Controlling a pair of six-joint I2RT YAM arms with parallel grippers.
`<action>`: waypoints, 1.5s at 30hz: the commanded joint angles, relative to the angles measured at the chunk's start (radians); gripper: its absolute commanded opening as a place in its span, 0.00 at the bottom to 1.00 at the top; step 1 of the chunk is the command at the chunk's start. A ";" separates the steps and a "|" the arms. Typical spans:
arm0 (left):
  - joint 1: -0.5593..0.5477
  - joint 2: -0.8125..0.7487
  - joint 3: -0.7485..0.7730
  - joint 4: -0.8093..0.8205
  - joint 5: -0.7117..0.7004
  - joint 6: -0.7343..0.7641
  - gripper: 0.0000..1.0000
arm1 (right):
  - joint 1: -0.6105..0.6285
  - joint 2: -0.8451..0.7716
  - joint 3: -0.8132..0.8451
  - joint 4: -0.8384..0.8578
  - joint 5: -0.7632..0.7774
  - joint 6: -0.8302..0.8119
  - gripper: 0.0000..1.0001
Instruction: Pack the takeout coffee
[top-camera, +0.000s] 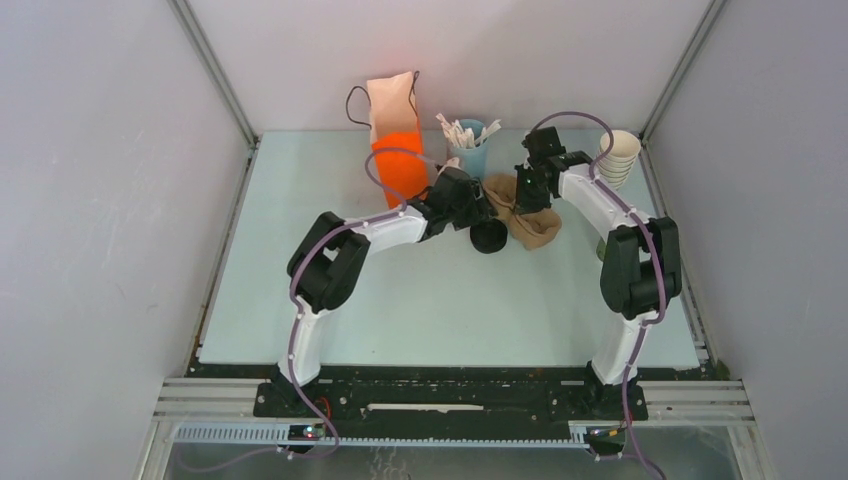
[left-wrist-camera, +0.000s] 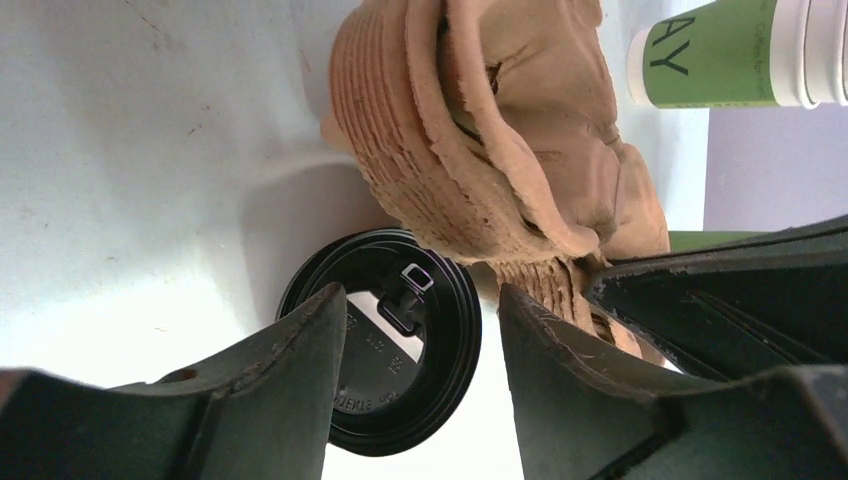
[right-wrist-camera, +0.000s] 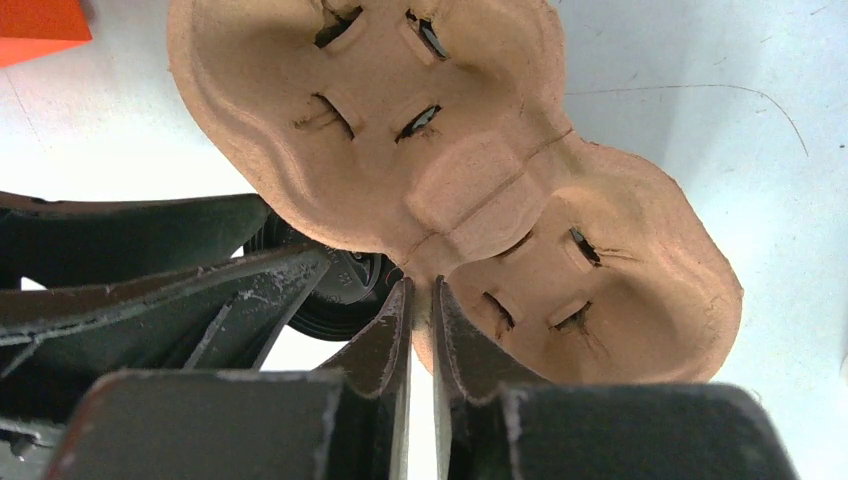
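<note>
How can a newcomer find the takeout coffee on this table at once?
On the pale table, look to the far middle, where a brown moulded-pulp cup carrier lies. The takeout coffee sits beside its left side, at the tips of the left end effector. Its round black plastic lid sets it apart from the lidless cream cups stacked far right.

You have two arms, left arm and right arm. Count one black lid, one orange-and-cream bag, one blue cup of white sticks too bunched to count, one stack of pale cups, one nested pile of brown carriers, two hollows on top
</note>
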 joint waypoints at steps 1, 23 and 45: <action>0.008 0.007 0.031 0.070 0.015 -0.051 0.64 | -0.004 -0.069 -0.020 0.052 -0.020 0.028 0.00; -0.003 0.065 0.111 -0.076 -0.097 -0.022 0.71 | 0.008 -0.164 -0.103 0.116 0.011 0.093 0.00; -0.043 -0.003 0.162 -0.138 -0.092 0.132 0.84 | 0.004 -0.373 -0.195 0.149 0.189 0.059 0.00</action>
